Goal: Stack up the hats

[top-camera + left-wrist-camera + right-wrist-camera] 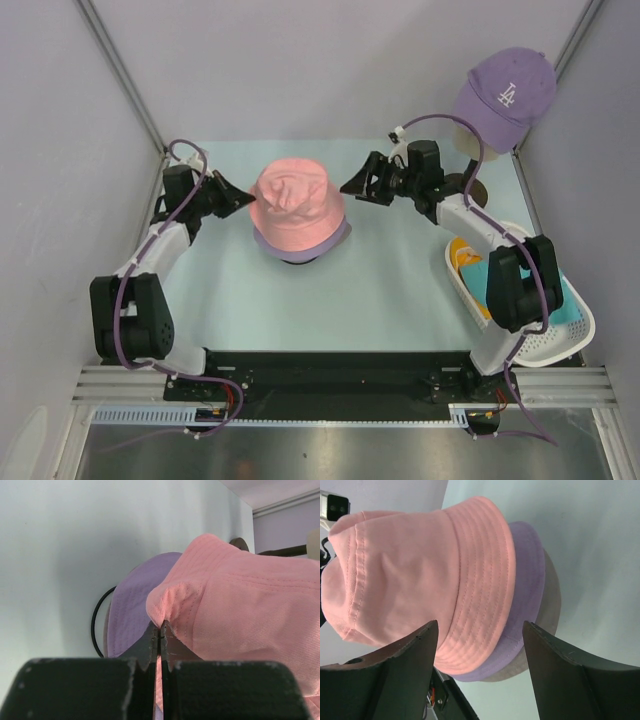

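The pink hat [295, 200] sits on top of the lavender hat [300, 240] at the table's middle. My left gripper [250, 200] is shut on a fold at the pink hat's left edge; the left wrist view shows the pink hat [240, 605] pinched at my gripper's tips [160, 627], with the lavender hat [132, 610] beneath. My right gripper [348, 185] is open and empty just right of the stack. In the right wrist view the pink hat [420, 570] and the lavender hat [530, 580] lie beyond my gripper [480, 630]. The orange hat [462, 262] and the teal hat [568, 310] lie in the basket.
A white basket [560, 350] stands at the right, partly under my right arm. A purple baseball cap [505, 95] rests on a beige head at the back right. A black ring base [97, 620] shows under the stack. Grey walls close in on both sides.
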Tool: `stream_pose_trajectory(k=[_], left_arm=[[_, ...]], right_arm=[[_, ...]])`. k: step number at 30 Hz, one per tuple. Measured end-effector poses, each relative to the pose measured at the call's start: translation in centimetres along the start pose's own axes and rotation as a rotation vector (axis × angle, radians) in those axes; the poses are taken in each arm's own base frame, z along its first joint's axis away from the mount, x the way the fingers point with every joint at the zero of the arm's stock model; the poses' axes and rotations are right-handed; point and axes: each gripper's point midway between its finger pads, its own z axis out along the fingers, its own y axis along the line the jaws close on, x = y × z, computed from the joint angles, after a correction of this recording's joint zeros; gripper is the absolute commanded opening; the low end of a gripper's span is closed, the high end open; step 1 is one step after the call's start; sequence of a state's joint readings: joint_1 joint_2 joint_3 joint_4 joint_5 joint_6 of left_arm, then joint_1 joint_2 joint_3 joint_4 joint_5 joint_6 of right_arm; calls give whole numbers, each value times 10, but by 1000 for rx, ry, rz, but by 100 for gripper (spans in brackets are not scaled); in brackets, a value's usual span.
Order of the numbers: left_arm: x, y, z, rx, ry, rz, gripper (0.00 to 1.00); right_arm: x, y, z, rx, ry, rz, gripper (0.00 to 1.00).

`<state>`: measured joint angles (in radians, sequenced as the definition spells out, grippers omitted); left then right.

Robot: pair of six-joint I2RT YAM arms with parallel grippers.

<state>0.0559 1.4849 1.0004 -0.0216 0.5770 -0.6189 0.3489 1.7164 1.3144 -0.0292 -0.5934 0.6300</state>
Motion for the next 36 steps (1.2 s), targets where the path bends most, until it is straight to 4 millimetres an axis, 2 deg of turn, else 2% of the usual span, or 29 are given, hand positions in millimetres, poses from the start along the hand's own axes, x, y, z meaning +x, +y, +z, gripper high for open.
stream_pose_trajectory(k=[7,13,21,26,30,31,33,34,36], left_arm=[[7,6,2,-2,15,18,0],[13,11,2,-5,26,11,0],[14,12,2,-6,25,11,0],[16,13,2,-7,26,10,0],[15,13,2,-6,24,11,0],[15,13,2,-7,25,11,0],[15,13,2,-6,24,12,0],[15,13,2,-7,24,12,0],[15,13,2,-9,23,12,0]], right_arm=[[2,-7,20,-82,15,-2,70],[16,-19,39,-118,64,22,68],[15,-4,48,-174,70,-2,66],[14,0,49,-182,70,4,60],[14,3,51,-189,73,5,41],[15,3,51,-190,74,4,30],[15,4,52,-189,73,-1,20],[15,4,52,-186,75,0,8],[16,3,52,-178,78,-5,0]])
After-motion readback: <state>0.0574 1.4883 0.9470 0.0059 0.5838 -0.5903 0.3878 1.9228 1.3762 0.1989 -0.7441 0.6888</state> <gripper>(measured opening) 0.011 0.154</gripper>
